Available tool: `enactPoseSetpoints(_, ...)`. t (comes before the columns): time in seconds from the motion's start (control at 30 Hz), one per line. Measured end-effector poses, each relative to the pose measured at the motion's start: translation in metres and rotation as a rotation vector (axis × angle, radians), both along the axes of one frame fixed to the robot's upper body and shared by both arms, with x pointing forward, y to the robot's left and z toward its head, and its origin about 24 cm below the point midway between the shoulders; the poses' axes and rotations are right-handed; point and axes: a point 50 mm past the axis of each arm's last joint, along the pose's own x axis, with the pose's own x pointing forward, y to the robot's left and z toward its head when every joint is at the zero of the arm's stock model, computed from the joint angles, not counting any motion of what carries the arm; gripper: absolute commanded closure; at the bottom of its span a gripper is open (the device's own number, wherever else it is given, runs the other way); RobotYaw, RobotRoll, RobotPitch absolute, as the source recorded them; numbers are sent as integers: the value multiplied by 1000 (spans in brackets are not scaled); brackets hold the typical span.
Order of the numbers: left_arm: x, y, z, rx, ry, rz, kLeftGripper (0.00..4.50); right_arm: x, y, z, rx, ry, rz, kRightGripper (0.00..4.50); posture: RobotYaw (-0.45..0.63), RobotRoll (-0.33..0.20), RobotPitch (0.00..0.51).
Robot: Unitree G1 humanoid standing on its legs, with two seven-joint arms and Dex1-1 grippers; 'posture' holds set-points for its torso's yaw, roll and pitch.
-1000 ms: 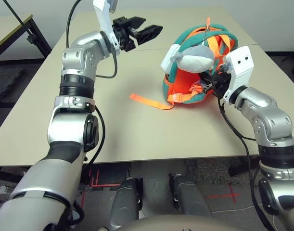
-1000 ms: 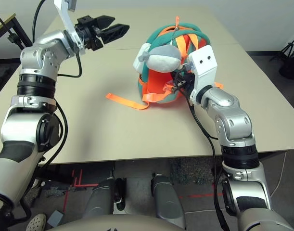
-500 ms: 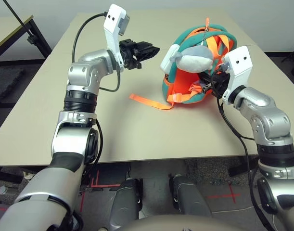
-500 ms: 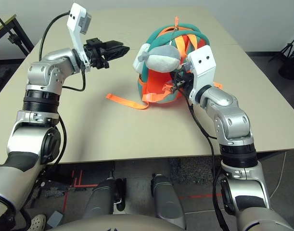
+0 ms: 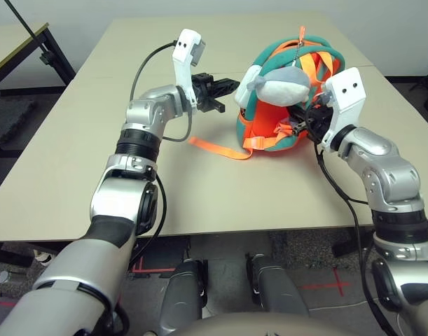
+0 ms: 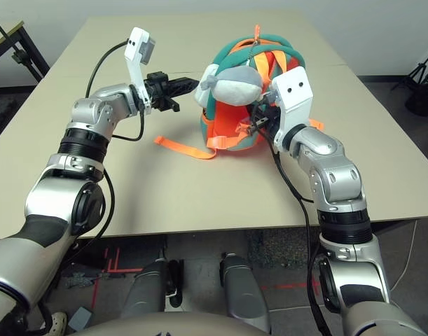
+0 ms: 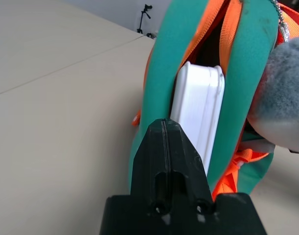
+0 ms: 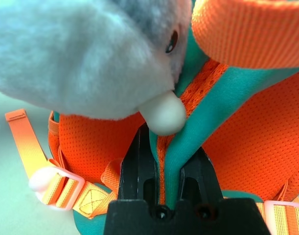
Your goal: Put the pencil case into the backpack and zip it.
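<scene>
Backpack (image 5: 270,122), orange with teal trim (image 8: 213,115), stands on the desk (image 5: 192,189), closer to its right edge than its left and well back from the near edge. White pencil case (image 7: 200,103) sits upright in the opening, between two teal borders, its upper end exposed. Left claw (image 7: 164,122) is fully closed with nothing in it, pointing at the case from the side facing the desk's left edge. Right claw (image 8: 171,142) is slightly parted, pinching a fold of the trim at the front. Grey plush (image 5: 282,87) hangs just above it; a loose orange strap (image 5: 219,148) trails across the desk.
</scene>
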Motion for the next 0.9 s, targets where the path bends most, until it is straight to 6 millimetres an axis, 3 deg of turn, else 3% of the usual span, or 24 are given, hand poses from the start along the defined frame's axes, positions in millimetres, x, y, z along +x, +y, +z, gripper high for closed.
enactPoseSetpoints(0.27, 1, -29, -12, 11, 27, -48, 4500, -1, 0, 0, -6, -3, -8, 4330, -256, 0, 79)
enactPoseSetpoints(0.53, 4, -18, 0, 3, -18, -34, 4500, -3, 0, -1, -8, -5, -7, 4330, -259, 0, 80)
enactPoseSetpoints(0.77, 4, 23, 51, -108, -142, 27, 4500, -3, 0, -1, -8, -4, -8, 4330, -249, 0, 79)
enactPoseSetpoints(0.9, -9, 31, 81, -148, -215, -23, 3541, -3, 0, -1, -8, -4, -9, 4330, -245, 0, 76)
